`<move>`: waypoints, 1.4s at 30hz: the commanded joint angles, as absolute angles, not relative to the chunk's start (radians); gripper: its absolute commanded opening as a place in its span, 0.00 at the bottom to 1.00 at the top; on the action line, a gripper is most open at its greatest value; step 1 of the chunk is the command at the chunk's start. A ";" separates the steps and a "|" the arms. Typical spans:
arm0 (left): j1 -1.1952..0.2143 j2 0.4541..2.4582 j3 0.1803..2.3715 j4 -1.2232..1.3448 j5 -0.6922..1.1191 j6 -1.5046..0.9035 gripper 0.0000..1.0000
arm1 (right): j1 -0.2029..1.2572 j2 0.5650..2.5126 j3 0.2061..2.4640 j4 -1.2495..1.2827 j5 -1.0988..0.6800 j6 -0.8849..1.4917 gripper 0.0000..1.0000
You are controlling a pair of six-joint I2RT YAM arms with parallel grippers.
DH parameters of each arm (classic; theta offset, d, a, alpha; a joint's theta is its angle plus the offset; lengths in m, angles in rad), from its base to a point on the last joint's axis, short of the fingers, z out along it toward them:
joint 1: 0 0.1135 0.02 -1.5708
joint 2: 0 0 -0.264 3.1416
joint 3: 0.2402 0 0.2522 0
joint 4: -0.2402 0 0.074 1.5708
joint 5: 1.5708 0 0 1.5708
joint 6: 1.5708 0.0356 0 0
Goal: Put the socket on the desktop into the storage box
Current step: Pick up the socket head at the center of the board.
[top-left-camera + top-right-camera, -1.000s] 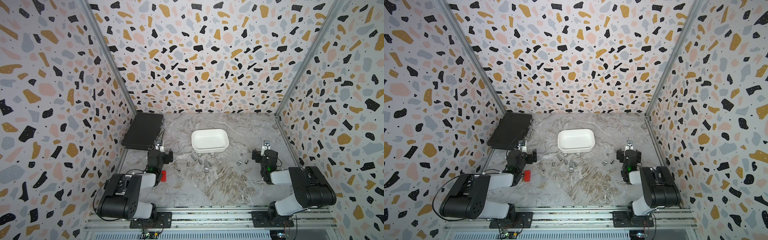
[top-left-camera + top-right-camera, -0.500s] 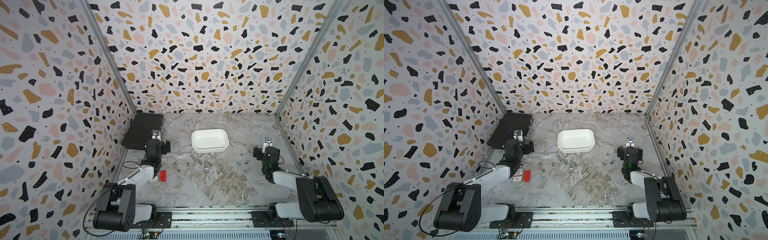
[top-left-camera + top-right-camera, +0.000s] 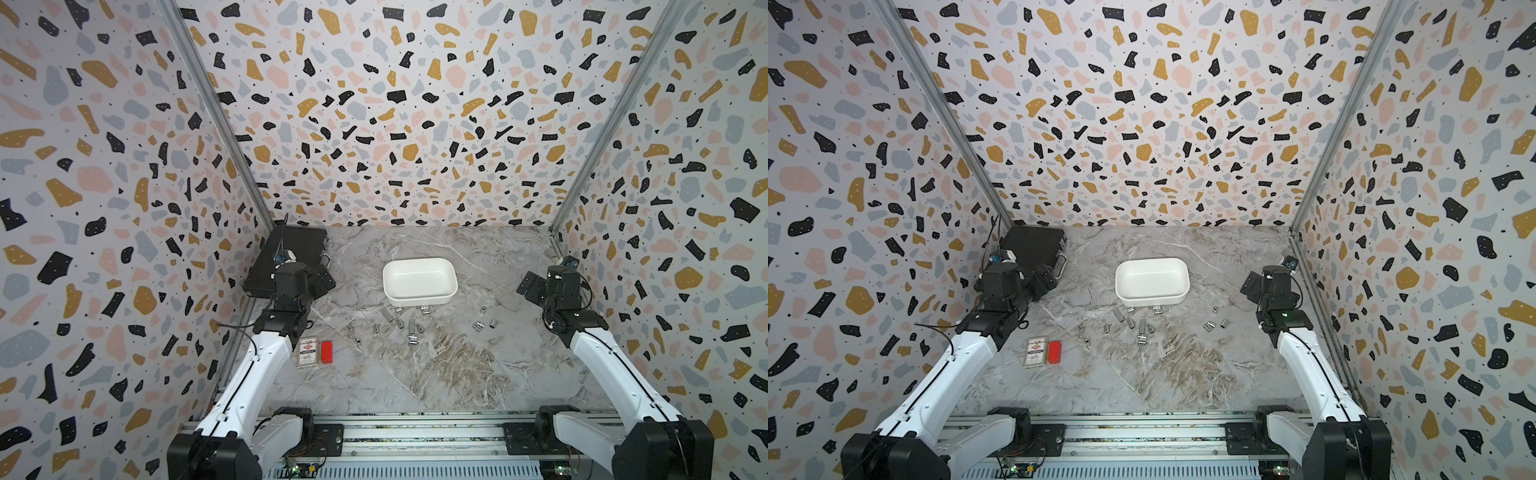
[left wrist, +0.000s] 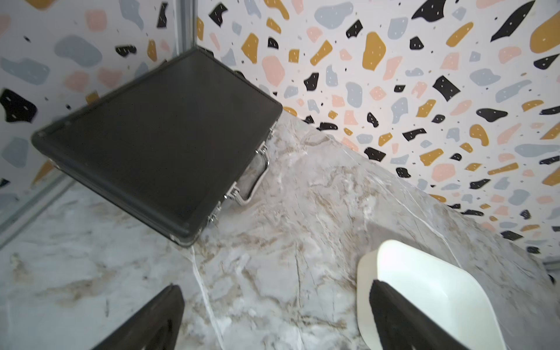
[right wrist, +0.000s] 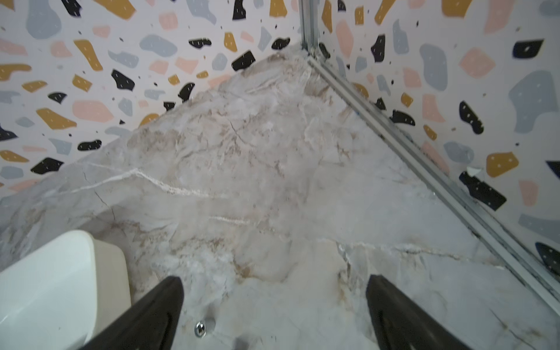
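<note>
My left fingers (image 4: 145, 327) stand wide apart and empty above the worktop (image 4: 272, 242). The black case (image 4: 157, 136) lies ahead of them, and the storage box (image 4: 424, 272) sits partly behind one fingertip. My right fingers (image 5: 145, 318) are spread too, gripping nothing. One socket (image 5: 200, 328) lies on the worktop between them, nearer the finger beside the box. More sockets (image 3: 411, 328) lie scattered between both pairs, outside the box.

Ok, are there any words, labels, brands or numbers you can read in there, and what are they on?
No text is legible.
On the small printed pack beside the red block: a red emblem and lines of print, too small to read.
On the black case, storage box and sockets: no markings visible.
</note>
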State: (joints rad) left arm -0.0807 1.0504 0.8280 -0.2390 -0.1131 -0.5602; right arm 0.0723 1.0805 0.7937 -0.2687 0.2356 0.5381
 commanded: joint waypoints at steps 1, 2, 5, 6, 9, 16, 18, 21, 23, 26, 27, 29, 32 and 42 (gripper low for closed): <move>-0.078 1.028 0.890 -0.466 -0.004 -0.625 1.00 | 0.072 1.077 0.863 -0.490 0.113 0.584 0.79; -0.077 1.023 0.898 -0.499 0.019 -0.617 1.00 | 0.072 1.080 0.874 -0.519 0.111 0.585 0.74; -0.078 0.999 0.888 -0.582 0.115 -0.609 1.00 | 0.072 1.092 0.908 -0.617 0.059 0.585 0.74; -0.078 0.989 0.877 -0.598 0.147 -0.607 1.00 | 0.072 1.114 0.940 -0.667 0.024 0.566 0.75; -0.081 0.955 0.843 -0.624 0.238 -0.598 0.97 | 0.072 1.207 1.013 -0.813 -0.029 0.540 0.74; -0.103 0.913 0.803 -0.656 0.376 -0.555 0.84 | 0.077 1.325 1.042 -0.867 -0.140 0.503 0.71; -0.122 0.913 0.789 -0.639 0.414 -0.557 0.83 | 0.081 1.358 1.052 -0.878 -0.119 0.497 0.68; -0.175 0.912 0.769 -0.610 0.414 -0.551 0.82 | 0.084 1.402 1.074 -0.895 -0.120 0.494 0.65; -0.210 0.918 0.758 -0.590 0.417 -0.551 0.82 | 0.088 1.422 1.082 -0.895 -0.117 0.495 0.64; -0.249 0.931 0.739 -0.535 0.445 -0.565 0.81 | 0.096 1.450 1.091 -0.886 -0.121 0.494 0.64; -0.264 0.934 0.732 -0.517 0.444 -0.576 0.81 | 0.099 1.462 1.095 -0.886 -0.123 0.495 0.64; -0.301 0.946 0.731 -0.490 0.436 -0.586 0.81 | 0.107 1.486 1.101 -0.881 -0.127 0.495 0.63; -0.375 0.977 0.741 -0.471 0.397 -0.588 0.81 | 0.123 1.526 1.111 -0.873 -0.120 0.497 0.62; -0.459 1.018 0.743 -0.449 0.348 -0.616 0.80 | 0.139 1.639 1.148 -0.861 -0.120 0.503 0.56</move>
State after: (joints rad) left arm -0.4503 1.0260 0.7403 -0.4873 0.3725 -0.6037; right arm 0.1318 1.6398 1.1099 -0.8513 -0.1200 0.5049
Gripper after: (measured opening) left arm 0.797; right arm 0.557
